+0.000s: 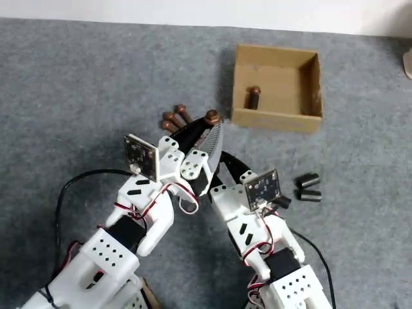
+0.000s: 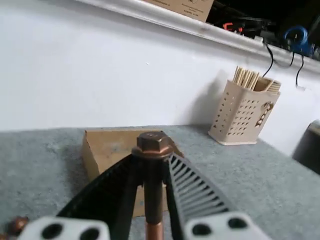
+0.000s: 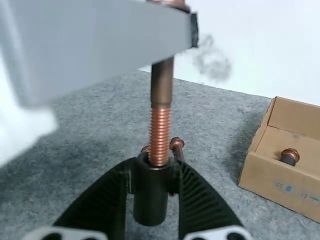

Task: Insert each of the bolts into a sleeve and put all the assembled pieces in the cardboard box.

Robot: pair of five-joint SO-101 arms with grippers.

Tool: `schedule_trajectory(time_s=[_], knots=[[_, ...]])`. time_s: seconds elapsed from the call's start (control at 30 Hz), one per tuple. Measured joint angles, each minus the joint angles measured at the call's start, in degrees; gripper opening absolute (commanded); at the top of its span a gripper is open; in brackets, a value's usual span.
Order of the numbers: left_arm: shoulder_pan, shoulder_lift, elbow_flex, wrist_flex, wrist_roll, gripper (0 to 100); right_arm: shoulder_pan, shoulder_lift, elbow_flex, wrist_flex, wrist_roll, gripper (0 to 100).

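Firmly clamped between the jaws of the left gripper [image 2: 152, 167] is a copper-coloured bolt [image 2: 151, 145], held upright with its hexagonal head at the top and its threaded end pointing down. Directly beneath it, the right gripper [image 3: 152, 172] is closed on a black sleeve [image 3: 150, 202], which is also held upright. The bolt's threaded tip is seen right at the sleeve's open top. The two grippers are positioned above the middle of the grey table [image 1: 77, 84], just near-left of the cardboard box [image 1: 273, 120]. One finished piece [image 1: 253, 98] is laid inside the box, toward its left wall. A small cluster of loose bolts [image 1: 174, 118] is gathered on the table just left of the grippers. Two spare sleeves [image 1: 309, 187] are laid side by side to the right, close to the right arm. A perforated holder of wooden sticks [image 2: 243, 112] is stood against the wall at the table's far right.
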Motion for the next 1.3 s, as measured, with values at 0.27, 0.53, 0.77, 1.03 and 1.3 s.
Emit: schedule_trajectory(time_s=[0.27,0.53,0.77,1.03,1.3], knots=[[0.0,0.0,1.49,0.0,-1.14,0,0.0,0.0,0.0,0.0,0.0,0.5],[0.35,0.09,3.87,0.0,-1.14,0,-0.09,0.0,0.0,0.0,0.0,0.5],[0.35,0.26,3.96,0.0,-1.14,0,-0.18,0.0,0.0,0.0,0.0,0.5],[0.44,7.47,3.16,0.79,-0.97,6,0.35,0.26,0.0,-0.7,0.0,0.5],[0.53,6.51,4.13,11.16,-0.97,33,2.11,0.26,0.0,-0.7,0.09,0.5]])
